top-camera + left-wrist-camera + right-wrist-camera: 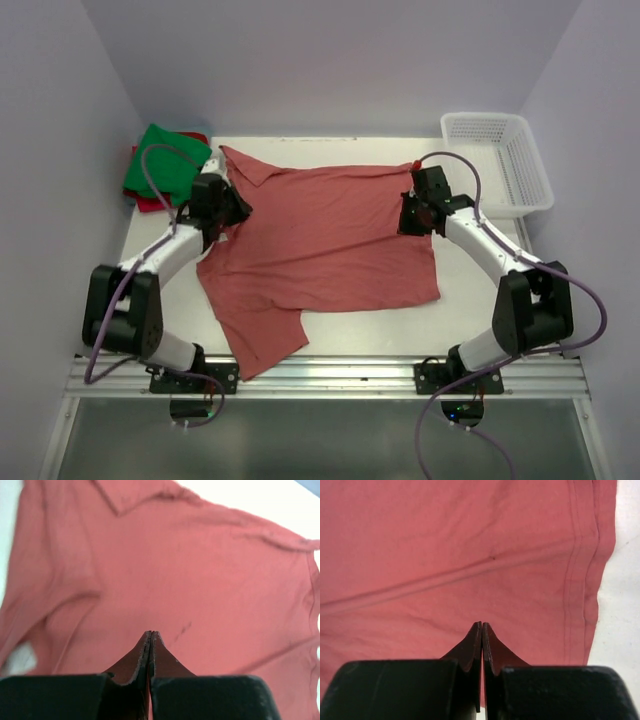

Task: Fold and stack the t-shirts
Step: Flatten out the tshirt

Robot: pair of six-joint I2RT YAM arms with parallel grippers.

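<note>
The large faded brick-red t-shirt [320, 240] lies spread flat across the middle of the table, collar at the far left and one sleeve hanging toward the near edge. It fills the left wrist view [190, 570] and the right wrist view [445, 555]. My left gripper [236, 212] [150, 633] is shut, tips just above the shirt's left shoulder area, with no cloth seen between the jaws. My right gripper [406, 216] [481, 625] is shut over the shirt's right hem side, also empty. The bright green tee [165, 160] lies folded on the red-pink tee [148, 204] at the far left corner.
A white plastic mesh basket [500, 160] stands at the far right corner. Bare white table [470, 300] shows right of the shirt and along the near edge. Walls close in on the left, right and back.
</note>
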